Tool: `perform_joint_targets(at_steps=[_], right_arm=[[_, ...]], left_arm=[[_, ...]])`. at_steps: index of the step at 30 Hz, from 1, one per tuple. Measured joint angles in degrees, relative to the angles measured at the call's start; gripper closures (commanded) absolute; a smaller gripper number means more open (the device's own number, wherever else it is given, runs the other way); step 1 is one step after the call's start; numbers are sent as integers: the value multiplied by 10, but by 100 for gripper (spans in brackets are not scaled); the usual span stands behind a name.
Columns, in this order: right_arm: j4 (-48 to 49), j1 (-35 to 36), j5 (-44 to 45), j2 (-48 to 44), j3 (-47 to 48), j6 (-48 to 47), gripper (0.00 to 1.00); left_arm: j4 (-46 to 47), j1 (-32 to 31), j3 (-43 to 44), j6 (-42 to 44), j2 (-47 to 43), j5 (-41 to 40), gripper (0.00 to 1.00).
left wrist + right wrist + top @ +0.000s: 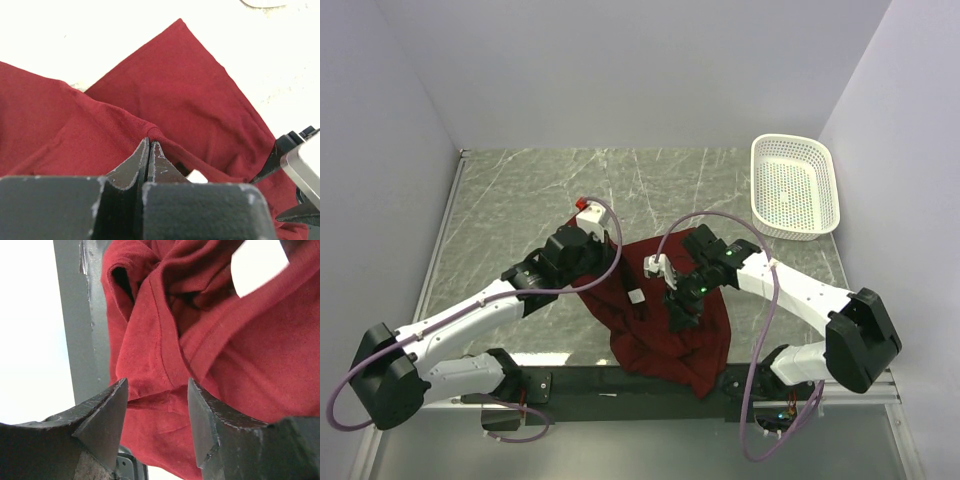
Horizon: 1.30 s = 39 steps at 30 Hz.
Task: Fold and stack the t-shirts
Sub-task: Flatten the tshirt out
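On the table (pixel 520 200), shirt (pixel 670 335) bunched
Left gripper (pixel 150 147) pressed together, pinching a shirt fold; right gripper (pixel 157 387) spread over cloth

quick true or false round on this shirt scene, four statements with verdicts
1. The left tool is shut, pinching a fold of the t-shirt. True.
2. The right tool is shut on the cloth. False: its jaws stand apart, with the cloth just beyond them.
3. The white basket holds a folded shirt. False: nothing shows inside it.
4. The t-shirt lies crumpled, reaching past the near edge of the table. True.
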Motion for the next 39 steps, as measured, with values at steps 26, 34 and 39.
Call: perform_joint_targets(at_steps=[26,34,39], right_arm=[[-4,36,2,69,6,6,100],[-43,-4,50,38,56,-3,100],[-77,-102,97,-4,188,-22,100]], left_arm=[[-10,15,-6,-12,-54,-9,99],[-32,18,-6,-12,-77,-7,99],[-40,19,-6,-16,-106,17,99]])
